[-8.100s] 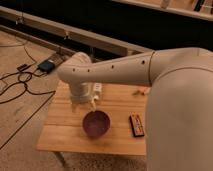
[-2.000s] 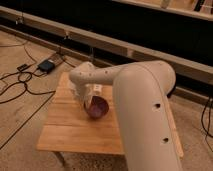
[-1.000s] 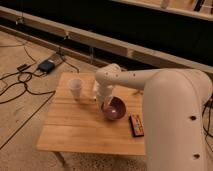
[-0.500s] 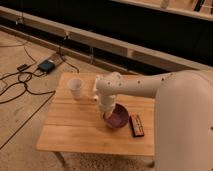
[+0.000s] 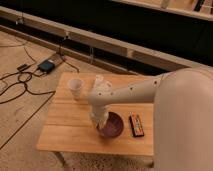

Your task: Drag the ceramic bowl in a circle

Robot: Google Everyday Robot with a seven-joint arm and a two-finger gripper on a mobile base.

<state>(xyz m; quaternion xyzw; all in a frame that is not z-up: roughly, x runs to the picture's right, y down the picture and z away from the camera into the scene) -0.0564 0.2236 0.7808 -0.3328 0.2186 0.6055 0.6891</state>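
Note:
The ceramic bowl (image 5: 113,126) is a dark purple-maroon shallow bowl on the wooden table (image 5: 65,127), near its front edge, right of centre. My white arm reaches in from the right and bends down over the bowl. My gripper (image 5: 99,120) is at the bowl's left rim, pointing down onto it. The arm's wrist covers the fingers and the bowl's left edge.
A small white translucent cup (image 5: 75,88) stands at the table's back left. A flat dark red-and-black bar (image 5: 136,125) lies just right of the bowl. Cables and a small box (image 5: 46,66) lie on the floor to the left. A dark wall runs behind.
The bowl has moved slightly toward the right, closer to the flat bar, and my gripper has come down to it. The cup has stayed put.

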